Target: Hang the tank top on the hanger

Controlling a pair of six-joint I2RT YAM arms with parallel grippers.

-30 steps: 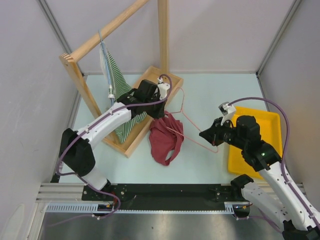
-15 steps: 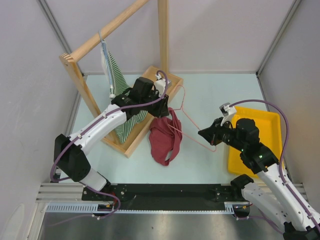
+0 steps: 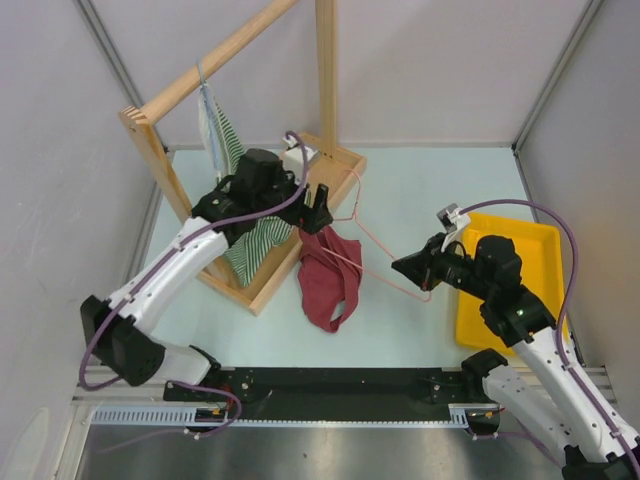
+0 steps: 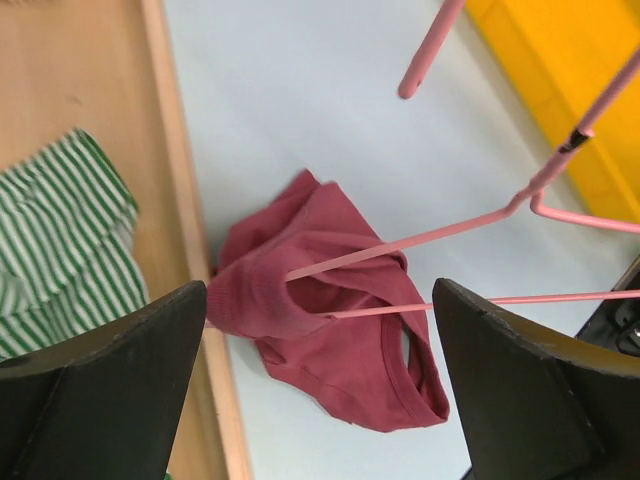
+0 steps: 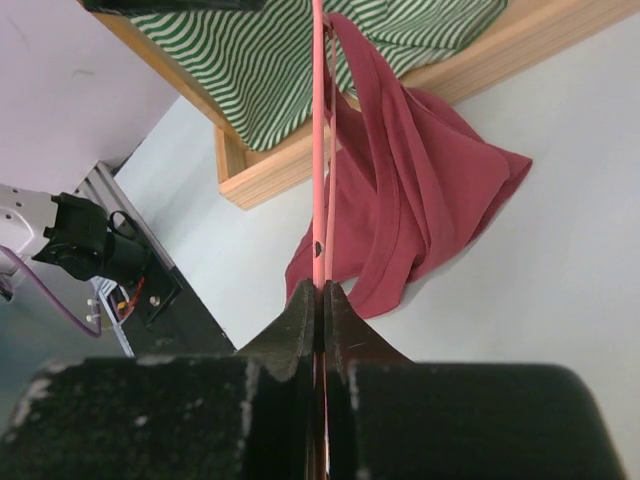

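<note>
Tank top (image 3: pixel 328 282) on one hanger (image 3: pixel 372 235) arm, at the tabletop's (image 3: pixel 440 180) middle beside the wooden base (image 3: pixel 345 160).
Your right wrist view shows the right gripper (image 5: pixel 318 292) clamped on the wire; your left wrist view shows the left gripper (image 3: pixel 322 197) wide apart, holding nothing. Striped garment (image 3: pixel 255 245) hangs into the base.

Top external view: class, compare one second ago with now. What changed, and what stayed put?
The left gripper opened, let go of the tank top and drew back toward the wooden rack. The right gripper stayed shut on the hanger, with the tank top still threaded on it.
</note>
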